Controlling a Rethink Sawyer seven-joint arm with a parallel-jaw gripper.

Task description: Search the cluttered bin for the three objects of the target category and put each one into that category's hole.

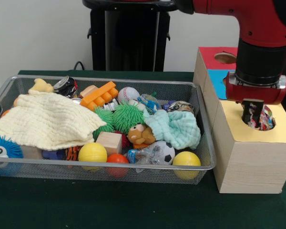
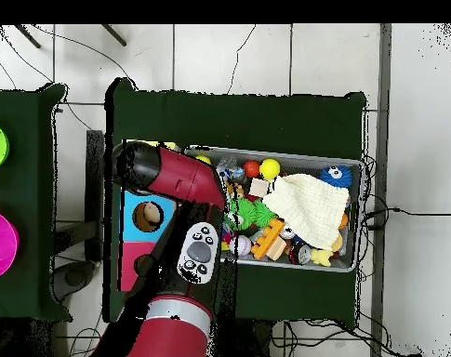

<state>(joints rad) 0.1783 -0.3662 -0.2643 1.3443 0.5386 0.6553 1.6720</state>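
The wire mesh bin (image 1: 109,79) sits on the green table, full of toys; it also shows in the overhead view (image 2: 277,152). My gripper (image 1: 251,114) hangs over the yellow-topped box (image 1: 283,131) to the bin's right. It is shut on a floral cloth piece (image 1: 264,119), which sits at the mouth of the round hole (image 1: 274,122) and fills most of it. No other floral piece shows clearly in the bin. In the overhead view my arm (image 2: 173,181) hides the gripper and the yellow top.
A pale-yellow waffle cloth (image 1: 47,119) covers the bin's left half, and a mint-green cloth (image 1: 177,126) lies at its right. Balls, a wooden block (image 1: 109,141) and spiky toys lie around them. Blue-topped (image 1: 218,82) and red-topped (image 1: 210,56) boxes stand behind the yellow one.
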